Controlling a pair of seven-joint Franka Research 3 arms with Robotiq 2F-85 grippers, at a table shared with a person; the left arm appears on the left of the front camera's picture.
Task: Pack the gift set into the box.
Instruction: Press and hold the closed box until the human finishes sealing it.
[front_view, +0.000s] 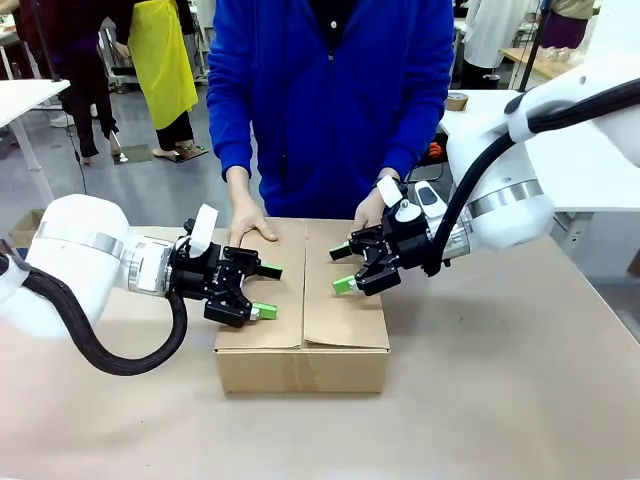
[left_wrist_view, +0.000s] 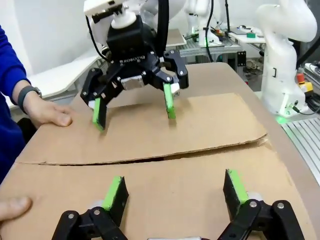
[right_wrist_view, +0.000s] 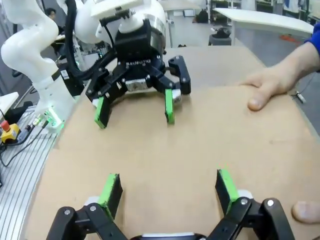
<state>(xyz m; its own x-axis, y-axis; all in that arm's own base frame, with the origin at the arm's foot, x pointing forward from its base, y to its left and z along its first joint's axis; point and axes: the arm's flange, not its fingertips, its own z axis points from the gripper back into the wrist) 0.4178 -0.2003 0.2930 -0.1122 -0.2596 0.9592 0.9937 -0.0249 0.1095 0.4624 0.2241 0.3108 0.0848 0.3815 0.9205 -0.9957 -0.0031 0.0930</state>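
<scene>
Box (front_view: 302, 330): brown corrugated carton, top flaps folded shut; mid-table

Plain brown box (front_view: 300, 300), pale tan counter (front_view: 500, 400), black left claw (front_view: 268, 291) and right claw (front_view: 342, 269), bright green pads (front_view: 265, 311), white arms (front_view: 75, 255), person's blue top (front_view: 330, 90), yellow apron (front_view: 165, 50) upper left of frame.

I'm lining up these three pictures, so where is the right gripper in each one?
Front view: the right gripper sits right of centre, over the box.
Left wrist view: the right gripper is upper middle, facing the camera.
Right wrist view: the right gripper rises from the bottom edge, open.
Shared landmark: the box's closed top flaps.
</scene>
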